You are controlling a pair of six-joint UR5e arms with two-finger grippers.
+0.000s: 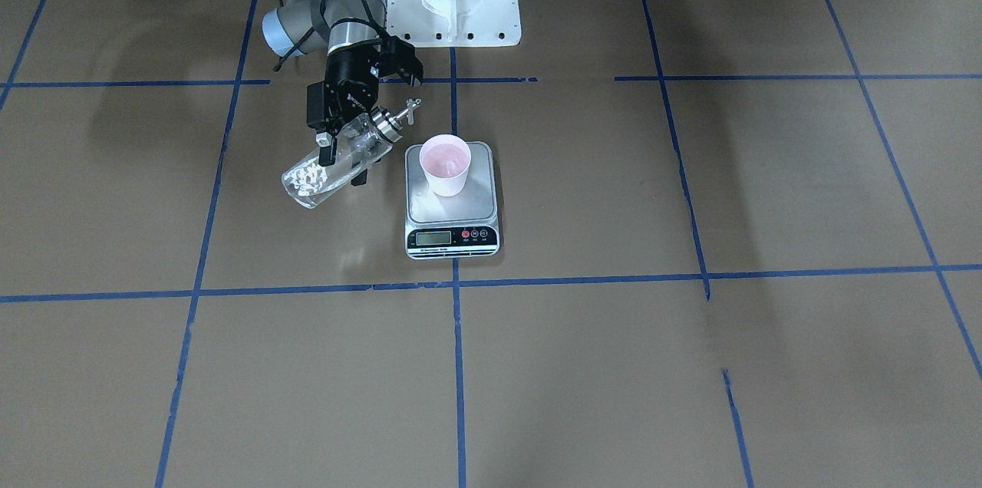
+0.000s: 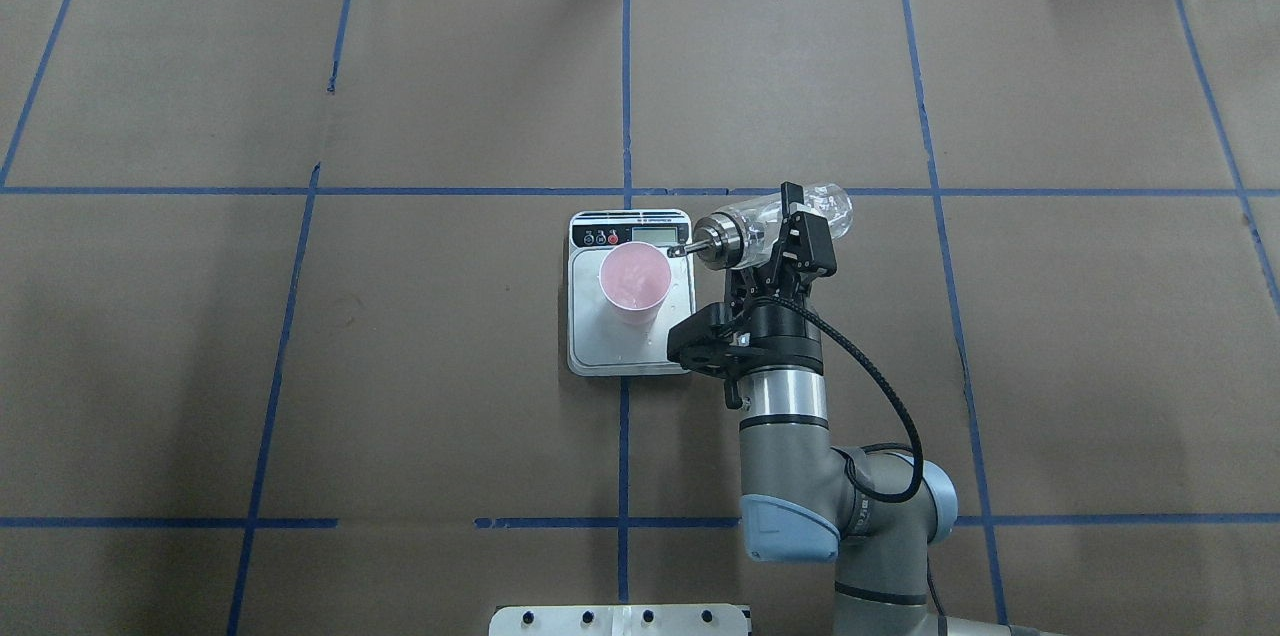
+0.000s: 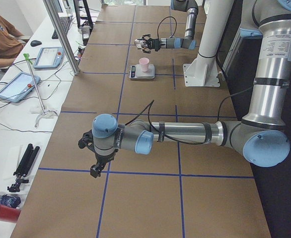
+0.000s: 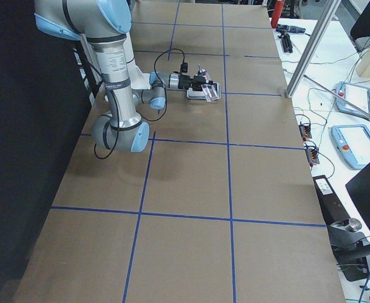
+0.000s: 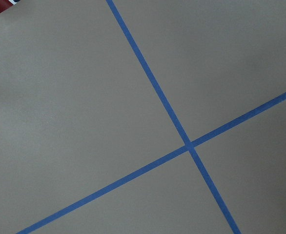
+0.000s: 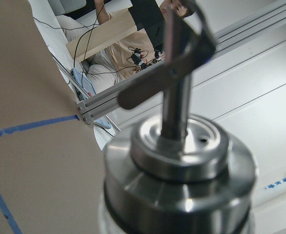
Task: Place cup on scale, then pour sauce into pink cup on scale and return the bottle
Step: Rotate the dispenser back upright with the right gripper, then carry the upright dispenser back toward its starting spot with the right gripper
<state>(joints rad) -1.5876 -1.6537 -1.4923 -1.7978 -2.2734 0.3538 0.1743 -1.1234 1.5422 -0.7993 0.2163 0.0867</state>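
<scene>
Now pinching the bottle (image 1: 307, 179) mid-body with the right gripper (image 1: 343, 166), both fingers (image 1: 327, 152) pressing in on the clear glass from opposite sides. Holding it up off the table (image 1: 690, 365), tipped well over toward lying flat, just beside the scale (image 1: 430, 200) on the robot's right of it. Aiming the shiny metal cap (image 1: 386, 125) and the thin spout (image 1: 408, 113) toward the scale, pointing the glass base away from it. Poising the spout tip, seen from overhead, right at the rim of the cup (image 2: 634, 284), above the scale's platform. Showing the white sauce through the glass in the front view, down toward the base. Filling the right wrist view with that cap and the spout's little crossbar, close up. Spotting the pale pink cup standing upright about mid-platform on the scale, narrower than the brushed silver top around it. Showing the scale's black display strip on the side away from the robot's base. Hanging the left gripper (image 3: 96, 168) high over the table, well apart from the scale, far out toward the robot's left end. Failing to tell, from that lone side view, whether spread or pressed together. Looking down through the left wrist camera at brown paper and a crossing of blue tape (image 5: 189, 145).
</scene>
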